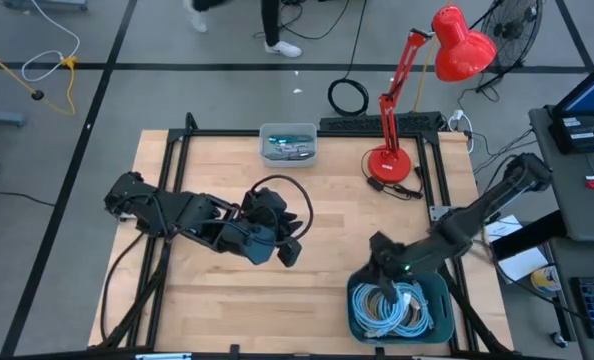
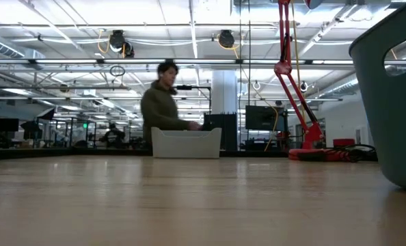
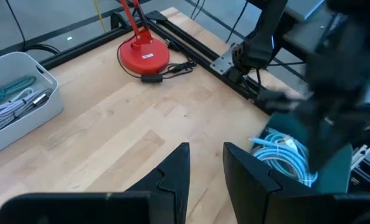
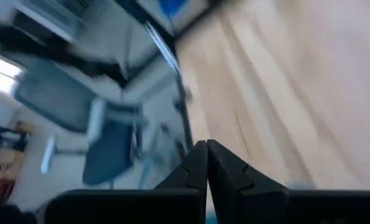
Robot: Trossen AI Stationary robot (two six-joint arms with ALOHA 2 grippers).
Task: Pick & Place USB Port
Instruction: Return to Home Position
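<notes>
Coiled light-blue and white USB cables [image 1: 392,308] fill a dark teal bin [image 1: 439,290] at the table's near right; they also show in the left wrist view [image 3: 284,152]. A white bin [image 1: 289,131] at the far edge holds green and white cables [image 3: 10,102]. My right gripper [image 1: 375,243] hovers over the teal bin's far left corner, fingers shut [image 4: 207,148], with nothing seen between them. My left gripper [image 1: 289,254] sits at mid-table, open [image 3: 205,163], above bare wood and pointing toward the teal bin.
A red desk lamp [image 1: 389,160] stands at the far right with its cord [image 1: 402,188] on the table. A black frame [image 1: 177,140] borders the table. In the low view the teal bin's wall [image 2: 394,102] looms at right, and a person [image 2: 163,102] stands behind the white bin [image 2: 186,142].
</notes>
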